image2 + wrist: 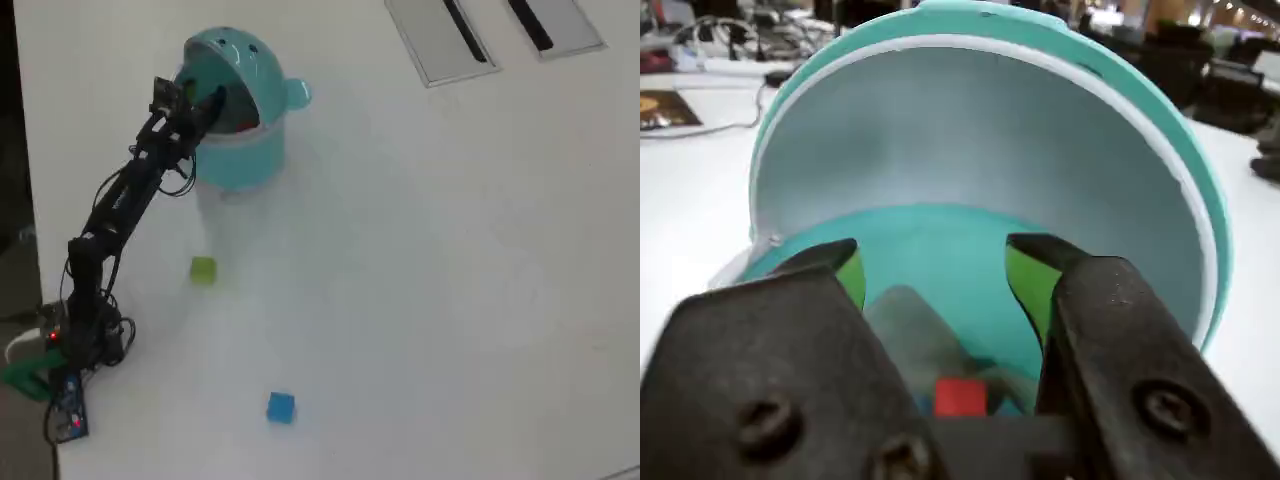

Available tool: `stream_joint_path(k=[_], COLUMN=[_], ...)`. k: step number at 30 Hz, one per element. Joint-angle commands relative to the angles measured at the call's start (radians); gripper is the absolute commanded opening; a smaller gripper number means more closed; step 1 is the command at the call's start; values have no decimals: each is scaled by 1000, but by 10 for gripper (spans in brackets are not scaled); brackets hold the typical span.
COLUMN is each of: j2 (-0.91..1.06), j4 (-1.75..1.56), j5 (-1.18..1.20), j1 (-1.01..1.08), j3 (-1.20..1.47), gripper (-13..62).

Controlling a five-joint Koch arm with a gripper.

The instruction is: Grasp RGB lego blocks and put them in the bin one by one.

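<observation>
The teal bin (pixel 1070 60) fills the wrist view, its domed hood arching over the opening. My gripper (pixel 932 270) hangs open just over the bin's mouth, its green-padded fingertips (pixel 1028 280) spread partway with nothing between them. Below them the red block (pixel 960 396) lies on the bin's floor. From overhead the arm reaches up to the bin (pixel 240 150) with the gripper (pixel 212 100) at the opening. The yellow-green block (pixel 203 269) rests on the white table below the bin. The blue block (pixel 280 407) lies farther down near the front.
Two flat grey panels (pixel 440 40) lie at the top right of the overhead view. The arm's base (pixel 70 345) sits at the table's left edge. Cables and clutter (pixel 730 40) lie beyond the bin in the wrist view.
</observation>
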Motion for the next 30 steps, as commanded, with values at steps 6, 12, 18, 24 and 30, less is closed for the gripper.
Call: stream_joint_path(k=[6, 12, 18, 24, 30], j2=[106, 256, 430, 568, 626], j4=[89, 146, 176, 270, 290], j5=[-28, -28, -28, -31, -32], j1=[31, 86, 163, 236, 276], j3=[-92, 38, 247, 428, 572], gripper=[294, 294, 294, 294, 312])
